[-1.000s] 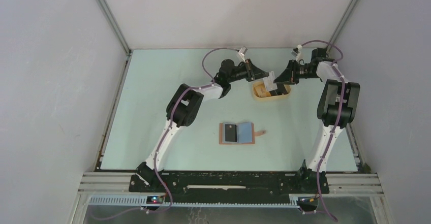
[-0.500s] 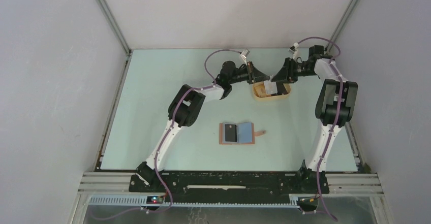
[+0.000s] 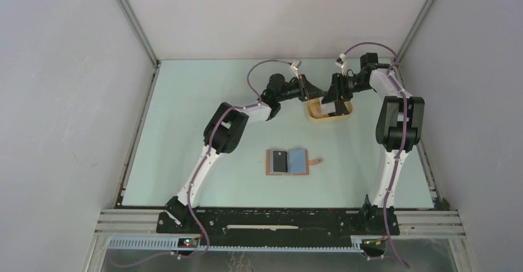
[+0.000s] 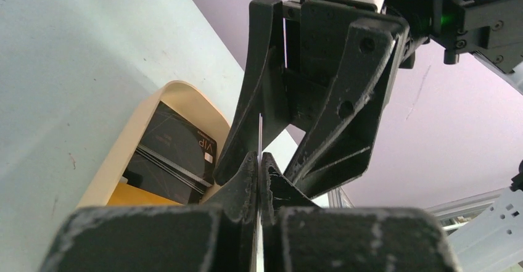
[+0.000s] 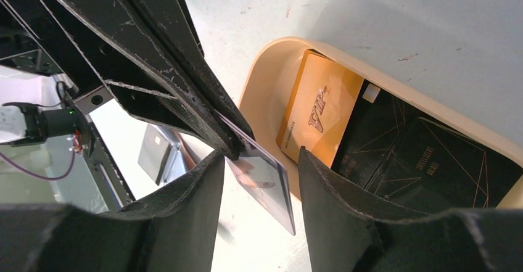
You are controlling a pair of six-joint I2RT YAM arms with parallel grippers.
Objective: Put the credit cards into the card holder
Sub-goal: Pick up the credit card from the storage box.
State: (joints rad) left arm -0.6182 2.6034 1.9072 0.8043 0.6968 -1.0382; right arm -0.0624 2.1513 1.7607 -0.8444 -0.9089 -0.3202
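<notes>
Over the tan tray [image 3: 316, 116], my left gripper [image 4: 259, 158] is shut on a thin glossy credit card [image 5: 265, 185], seen edge-on as a thin line [image 4: 260, 136] in the left wrist view. My right gripper [image 5: 261, 155] faces it, open. Its fingers [image 4: 345, 99] stand on either side of that card without touching it. Both grippers meet at the tray's back edge, left [image 3: 316, 91] and right [image 3: 331, 99]. Dark cards [image 5: 425, 161] and a gold card [image 5: 321, 111] lie in the tray. The card holder [image 3: 298, 161] lies open mid-table with a dark card [image 3: 279, 161] on its left half.
The tray's rim [image 5: 265, 81] sits right below both grippers. The two arms reach in from either side and nearly touch at the fingertips. Grey walls enclose the pale green table [image 3: 185, 130]. The holder's small strap [image 3: 316, 160] sticks out to the right.
My right gripper's jaws have opened off the card and its wrist has shifted left toward the left gripper. The left gripper stays shut on the card.
</notes>
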